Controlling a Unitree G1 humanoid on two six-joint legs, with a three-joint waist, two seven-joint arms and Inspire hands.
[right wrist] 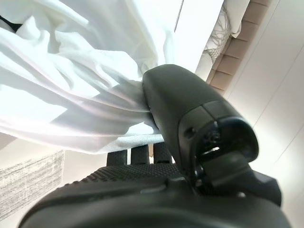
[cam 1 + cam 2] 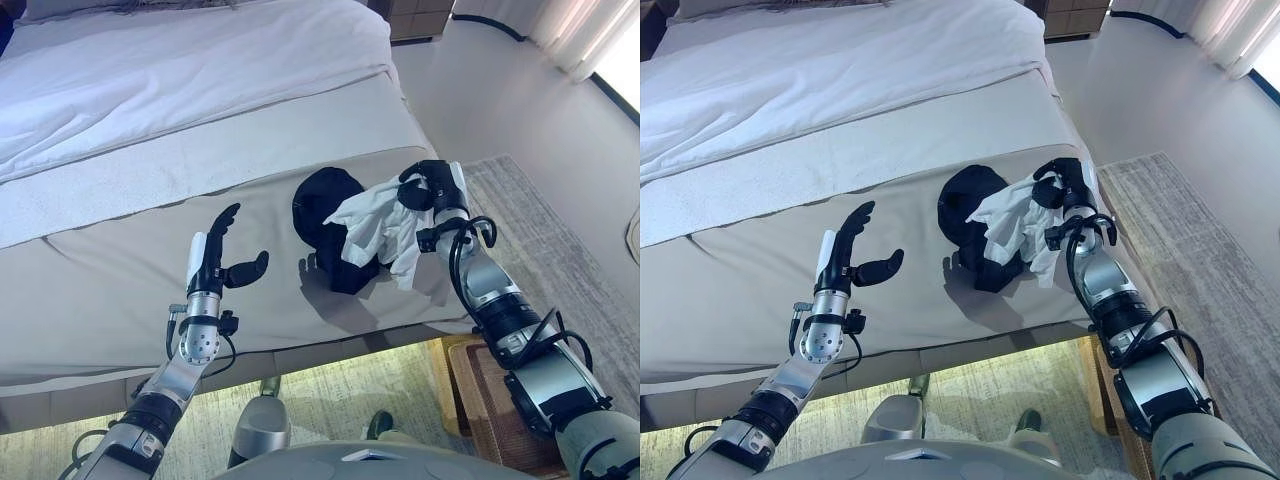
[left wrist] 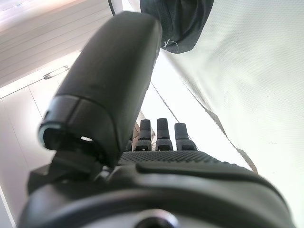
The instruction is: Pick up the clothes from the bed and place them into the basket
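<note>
The right hand [image 2: 425,187] has its fingers [image 1: 142,156] and thumb curled on a white garment [image 2: 375,225], lifted above a black garment [image 2: 325,200] lying on the bed [image 2: 120,270]. The left hand [image 2: 215,262] hovers with fingers spread, empty. Likely next: carrying the white garment to the basket [image 2: 500,420] below the right arm.

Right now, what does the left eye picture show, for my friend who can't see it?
The robot's right hand grips a white cloth lifted over a black garment that lies on the bed. Its left hand hovers open and empty nearby. A wooden basket sits on the floor beside the bed.
</note>
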